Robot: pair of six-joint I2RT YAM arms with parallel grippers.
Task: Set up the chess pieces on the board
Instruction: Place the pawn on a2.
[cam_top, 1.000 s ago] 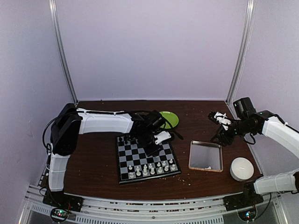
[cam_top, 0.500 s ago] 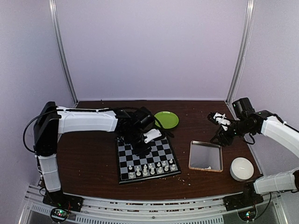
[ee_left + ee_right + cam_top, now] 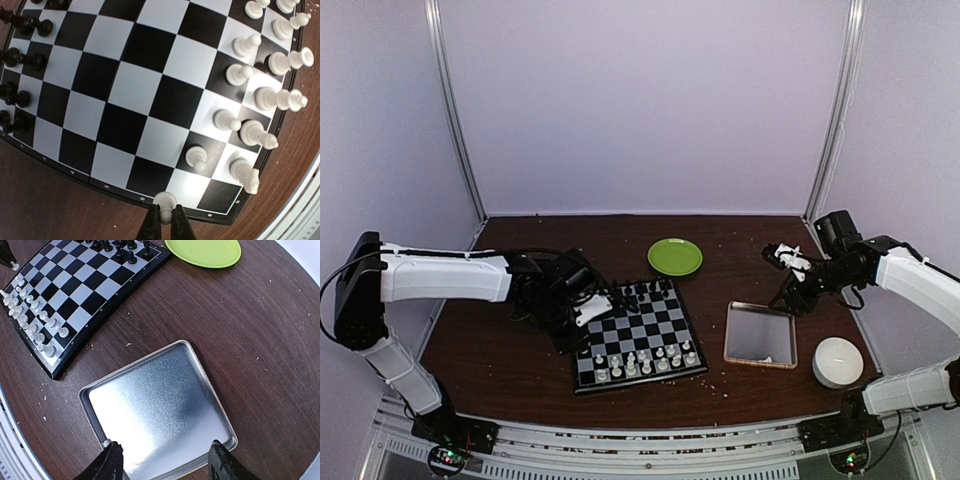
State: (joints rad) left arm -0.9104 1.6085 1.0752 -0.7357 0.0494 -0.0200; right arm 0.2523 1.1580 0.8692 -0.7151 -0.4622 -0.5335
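One white pawn (image 3: 165,200): pinched near its head by the left gripper, over the board's left rim, toward the white end; whether it touches the board I cannot tell.
White chessmen (image 3: 280,97): standing in two rows along the board's near edge.
Board (image 3: 630,325): flat on the brown table, slightly turned, in front of the left arm.
Black chessmen (image 3: 30,60): lined along the board's far edge.
Left gripper (image 3: 165,222): jaws together, clamped on the white pawn at the board's left edge.
Tray (image 3: 160,405): shiny, square, lying just right of the board and apart from it.
Right gripper (image 3: 165,465): jaws apart with nothing between them, hanging above the tray, well right of the board.
Green plate (image 3: 675,256): beyond the board's far right corner.
White round object (image 3: 837,362): right of the board, past the tray.
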